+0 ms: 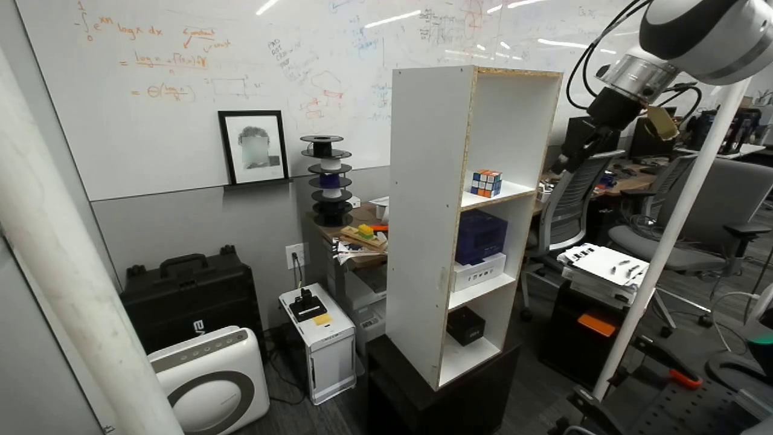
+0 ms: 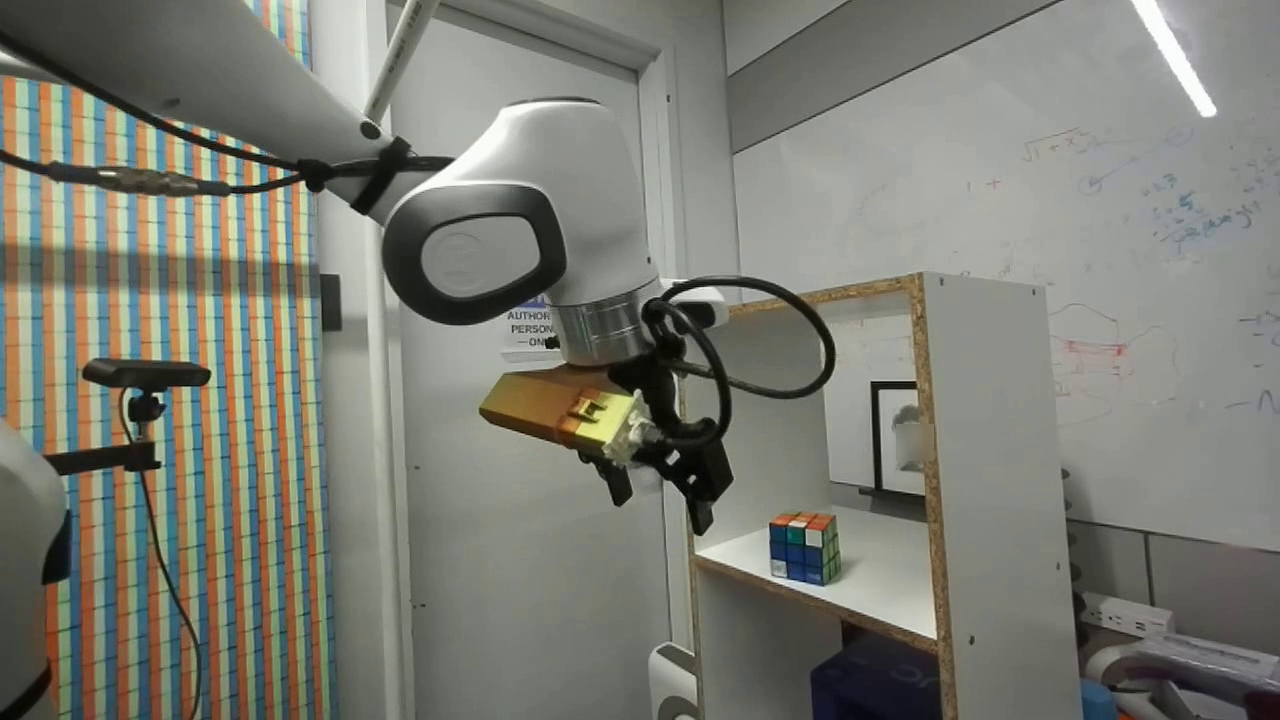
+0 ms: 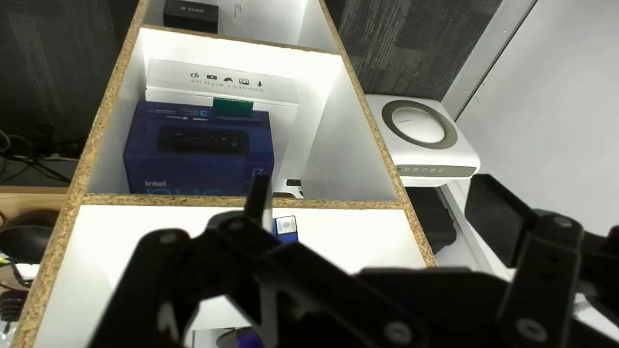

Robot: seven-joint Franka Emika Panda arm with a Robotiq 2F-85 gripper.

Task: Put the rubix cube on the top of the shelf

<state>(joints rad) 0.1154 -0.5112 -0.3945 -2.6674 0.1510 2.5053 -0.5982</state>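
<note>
Rubix cube is sitting in the top compartment of the shelf, on its white floor, colours scrambled: one face is showing mostly blue with green and white tiles, orange is standing out on top. In the wrist view a finger is masking most of it. I am holding my end effector outside that compartment, fingers standing well apart.
</note>
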